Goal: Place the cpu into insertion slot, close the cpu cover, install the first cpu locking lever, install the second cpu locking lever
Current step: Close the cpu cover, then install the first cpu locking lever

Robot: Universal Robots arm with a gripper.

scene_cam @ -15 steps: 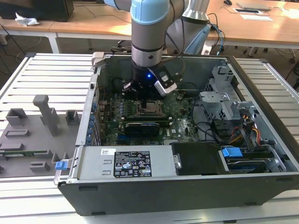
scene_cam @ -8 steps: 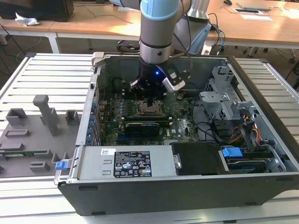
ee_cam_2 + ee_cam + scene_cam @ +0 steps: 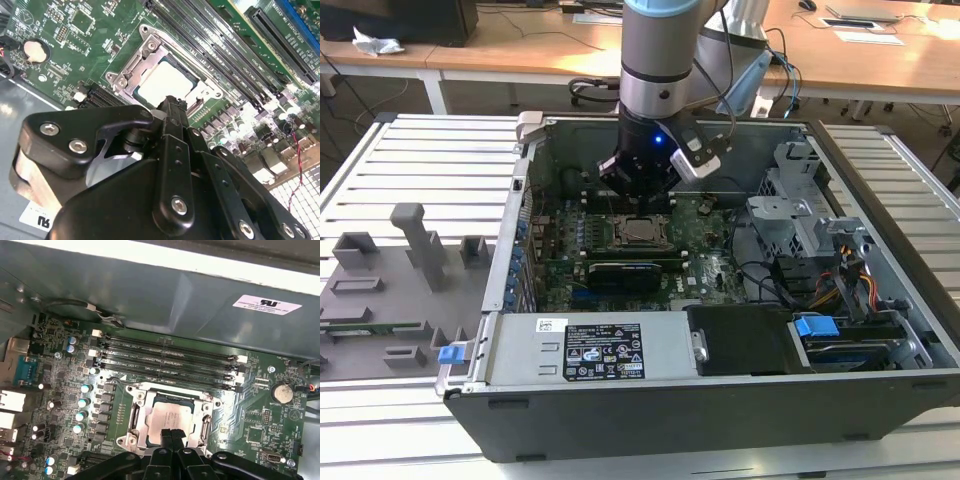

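Note:
The cpu (image 3: 169, 416) lies flat in the insertion slot (image 3: 175, 395) on the green board, its pale face showing. The silvery cpu cover (image 3: 136, 420) lies down around it, framing the chip. My gripper (image 3: 172, 433) is shut, with its two black fingertips pressed together and nothing between them. It hovers just over the socket's edge; I cannot tell whether it touches. In the second wrist view the gripper (image 3: 171, 104) sits at the rim of the cpu cover (image 3: 145, 55), beside the cpu (image 3: 162, 82). In the exterior view the gripper (image 3: 638, 200) hangs inside the open case, right above the cpu (image 3: 638, 232).
Long black memory slots (image 3: 165, 357) run beside the socket. A black expansion card (image 3: 625, 272) lies in front of it. The case wall (image 3: 520, 230), power supply (image 3: 600, 350) and drive cage (image 3: 800, 220) hem in the board. A grey fixture tray (image 3: 390, 290) lies at the exterior view's left.

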